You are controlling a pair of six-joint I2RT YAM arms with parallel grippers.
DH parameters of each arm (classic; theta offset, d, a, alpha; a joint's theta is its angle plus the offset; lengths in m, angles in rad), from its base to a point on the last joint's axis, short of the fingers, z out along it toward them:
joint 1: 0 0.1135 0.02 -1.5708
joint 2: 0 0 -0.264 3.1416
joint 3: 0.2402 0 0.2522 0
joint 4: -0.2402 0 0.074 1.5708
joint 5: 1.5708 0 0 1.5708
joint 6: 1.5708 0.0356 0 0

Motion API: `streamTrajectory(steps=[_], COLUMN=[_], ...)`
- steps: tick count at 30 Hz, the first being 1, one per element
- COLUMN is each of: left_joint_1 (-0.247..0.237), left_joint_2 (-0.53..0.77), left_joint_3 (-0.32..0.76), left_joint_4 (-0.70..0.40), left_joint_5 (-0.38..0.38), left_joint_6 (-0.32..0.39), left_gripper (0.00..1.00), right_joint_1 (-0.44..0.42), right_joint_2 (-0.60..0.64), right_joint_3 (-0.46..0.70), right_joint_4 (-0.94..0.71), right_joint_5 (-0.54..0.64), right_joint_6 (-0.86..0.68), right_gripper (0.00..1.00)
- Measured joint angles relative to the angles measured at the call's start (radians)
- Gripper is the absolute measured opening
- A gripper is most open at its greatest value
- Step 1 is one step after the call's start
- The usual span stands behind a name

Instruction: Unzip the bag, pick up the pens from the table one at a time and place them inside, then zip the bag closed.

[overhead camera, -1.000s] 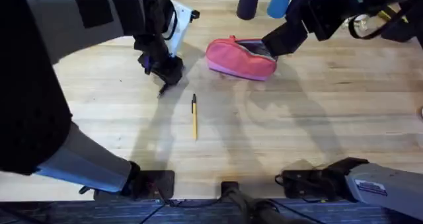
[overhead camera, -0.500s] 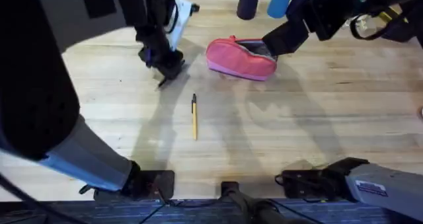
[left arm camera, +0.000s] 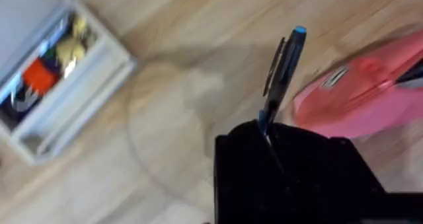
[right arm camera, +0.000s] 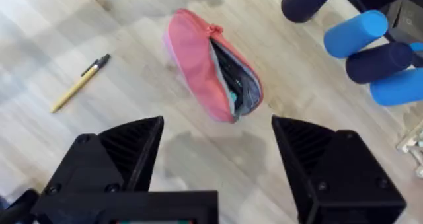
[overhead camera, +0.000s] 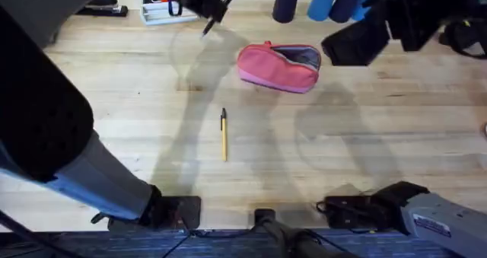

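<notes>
The pink bag [overhead camera: 275,68] lies at the table's [overhead camera: 365,136] far middle, its zipper open and the grey lining [overhead camera: 304,57] showing. My left gripper [overhead camera: 205,3] hangs high to the bag's far left, shut on the black pen [left arm camera: 280,71], which sticks out from its fingers. The yellow-tan pen [overhead camera: 224,135] rests on the wood nearer the bases, also seen from the right wrist [right arm camera: 79,84]. Beside the bag's right end and clear of it, my right gripper [overhead camera: 338,49] is open, its fingers [right arm camera: 132,145] spread wide.
A white organiser tray [left arm camera: 63,85] with small items stands at the far left edge [overhead camera: 156,11]. Blue and dark cylinders [overhead camera: 323,1] stand behind the bag, at the back [right arm camera: 360,32]. Bare wood stretches across the near half of the table.
My left gripper has lifted the black pen off the table and swung it up and toward the back. The right gripper has drawn away from the bag's right end, to the right.
</notes>
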Motion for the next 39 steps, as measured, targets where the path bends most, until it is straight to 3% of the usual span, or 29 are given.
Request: streamTrajectory(steps=[6,10,13,21,24,39], left_joint_1=[0.0,-0.006,-0.027,-0.133,-0.17,-0.278], left_joint_2=[0.0,0.0,0.0,0.0,0.001,0.158], left_joint_3=[0.007,0.007,0.007,0.007,0.007,0.009], left_joint_4=[0.093,0.093,0.094,0.1,0.122,0.152], left_joint_5=[0.234,0.388,0.451,0.521,0.536,0.609], left_joint_6=[0.099,0.23,0.321,0.533,0.582,0.632], left_gripper=[0.043,0.043,0.043,0.043,0.043,0.043], right_joint_1=[0.0,0.0,0.0,0.0,0.0,0.0], right_joint_2=[-0.056,-0.098,-0.142,-0.251,-0.255,-0.254], right_joint_3=[0.0,0.0,0.0,0.001,0.005,0.005], right_joint_4=[-0.079,-0.102,-0.103,-0.112,-0.145,-0.173], right_joint_5=[-0.001,-0.007,-0.007,-0.008,-0.007,-0.008], right_joint_6=[0.039,0.055,0.067,0.09,0.096,0.116], right_gripper=[0.998,0.998,0.998,0.998,0.998,0.998])
